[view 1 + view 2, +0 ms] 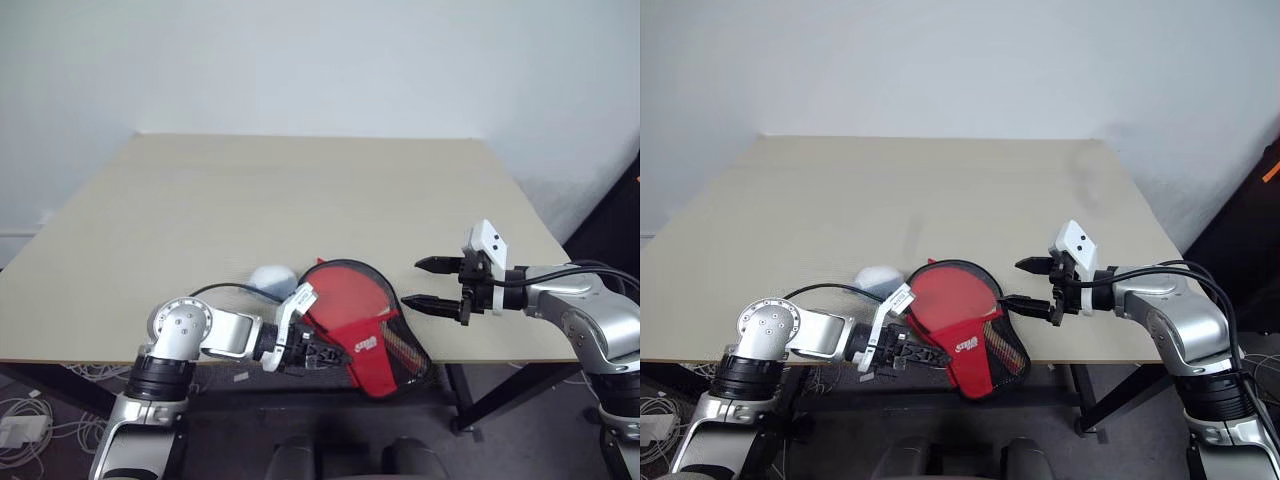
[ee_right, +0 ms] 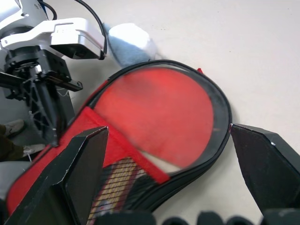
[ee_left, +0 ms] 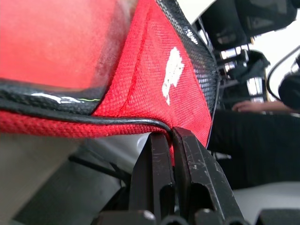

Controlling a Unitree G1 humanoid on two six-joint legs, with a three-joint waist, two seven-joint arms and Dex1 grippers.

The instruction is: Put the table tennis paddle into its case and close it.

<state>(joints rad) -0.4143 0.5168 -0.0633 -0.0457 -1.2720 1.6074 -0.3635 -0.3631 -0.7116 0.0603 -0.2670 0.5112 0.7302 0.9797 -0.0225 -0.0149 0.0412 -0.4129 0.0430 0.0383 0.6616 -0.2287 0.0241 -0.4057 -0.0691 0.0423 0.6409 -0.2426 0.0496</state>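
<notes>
A: Where does the case [image 1: 368,340] sit?

B: At the near edge of the table [image 1: 300,200], roughly six o'clock from the tabletop's middle; its round end rests on the wood, while its narrow end with the white logo and black mesh hangs past the edge.

A: And the table tennis paddle [image 2: 159,112]?

B: Inside the case; its red face shows through the clear window in the right wrist view; the handle shows through the black mesh.

A: What is the left gripper [image 3: 172,140] doing?

B: Its two black fingers are pressed together on the black-piped rim of the case, at the case's eight o'clock in the head views; red fabric is pinched between them.

A: The right gripper [image 1: 432,284]?

B: Spread wide and holding nothing; it hangs at the case's three o'clock, one finger [image 2: 262,164] just beside the round rim, the other [image 2: 79,164] over bare table; whether the first touches the case is not clear.

A: Anything else on the table?

B: A pale blue-white bundle [image 1: 272,280] lies at the case's ten o'clock, just beside the rim; a black cable runs past it.
</notes>
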